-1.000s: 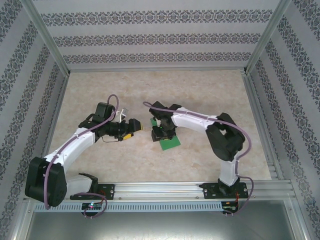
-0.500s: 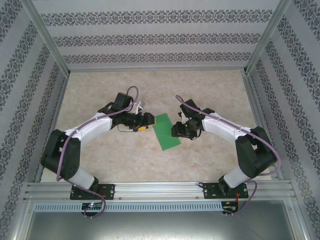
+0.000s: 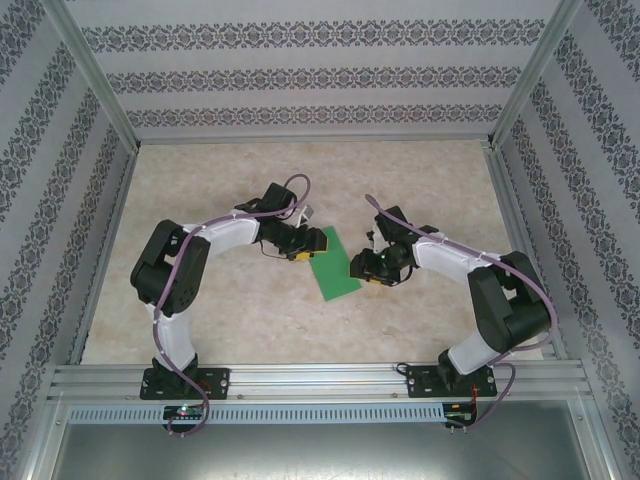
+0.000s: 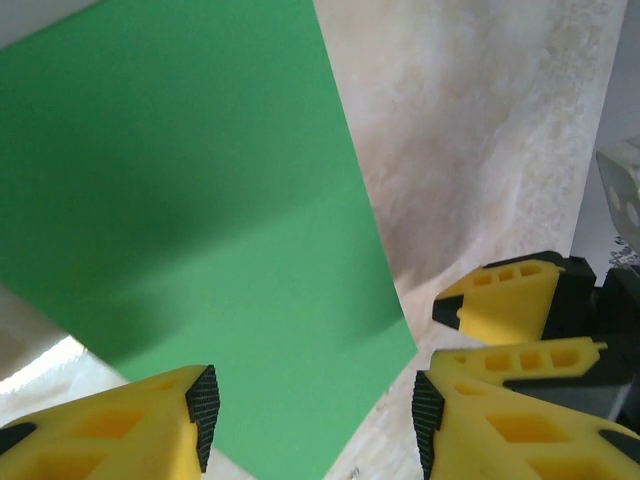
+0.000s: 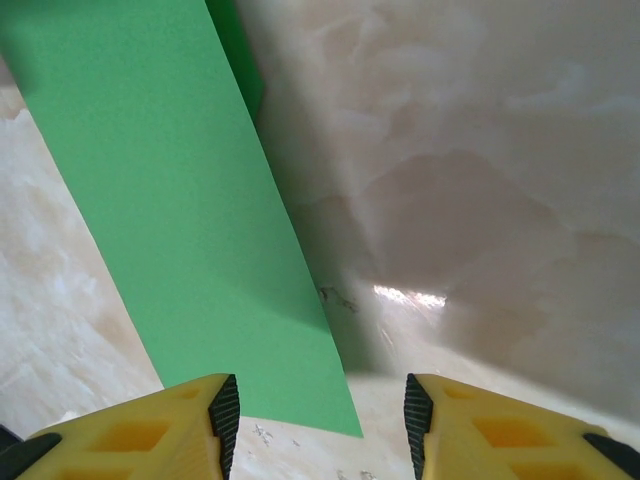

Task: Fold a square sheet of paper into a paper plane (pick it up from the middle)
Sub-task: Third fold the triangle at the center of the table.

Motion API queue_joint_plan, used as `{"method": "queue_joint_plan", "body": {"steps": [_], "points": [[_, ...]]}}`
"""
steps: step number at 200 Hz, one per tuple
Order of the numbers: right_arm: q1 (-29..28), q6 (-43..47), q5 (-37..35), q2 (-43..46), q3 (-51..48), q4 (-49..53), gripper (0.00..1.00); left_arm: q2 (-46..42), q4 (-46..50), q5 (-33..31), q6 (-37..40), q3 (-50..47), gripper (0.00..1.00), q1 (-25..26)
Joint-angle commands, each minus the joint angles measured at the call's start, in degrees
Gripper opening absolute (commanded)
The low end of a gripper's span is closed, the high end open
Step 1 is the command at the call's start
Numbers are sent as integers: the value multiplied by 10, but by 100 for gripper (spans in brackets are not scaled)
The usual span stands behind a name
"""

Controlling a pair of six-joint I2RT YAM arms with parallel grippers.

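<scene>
- The green sheet of paper (image 3: 335, 268) (folded into a narrow strip) lies on the tabletop (image 3: 250, 310), mid-scene between both arms.
- Right tool (image 5: 320, 415), open and empty, sits just right of it.
- Left tool (image 4: 310, 420), open, straddles its far-left edge.

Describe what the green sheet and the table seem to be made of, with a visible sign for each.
Sheet: probably thin paper, matte; even green, crisp straight edges, lies flat. Table: marbled beige, perhaps stone or a printed laminate, slightly glossy; a bright glint shows on it.
</scene>
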State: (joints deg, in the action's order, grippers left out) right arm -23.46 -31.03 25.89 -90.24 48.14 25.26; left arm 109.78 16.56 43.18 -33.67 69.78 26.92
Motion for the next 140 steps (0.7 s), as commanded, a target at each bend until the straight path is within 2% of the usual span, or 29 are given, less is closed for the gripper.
{"method": "queue_joint_plan", "body": {"steps": [1, 30, 61, 140], "points": [[6, 15, 32, -20, -8, -22, 49, 20, 24, -7, 30, 21, 56, 9], [9, 20, 34, -41, -3, -24, 49, 39, 32, -12, 40, 26, 56, 10], [8, 15, 69, -44, -6, -45, 46, 51, 38, -15, 47, 28, 56, 10], [9, -5, 112, -12, -23, -71, 39, 56, 49, -19, 58, 25, 56, 10]]}}
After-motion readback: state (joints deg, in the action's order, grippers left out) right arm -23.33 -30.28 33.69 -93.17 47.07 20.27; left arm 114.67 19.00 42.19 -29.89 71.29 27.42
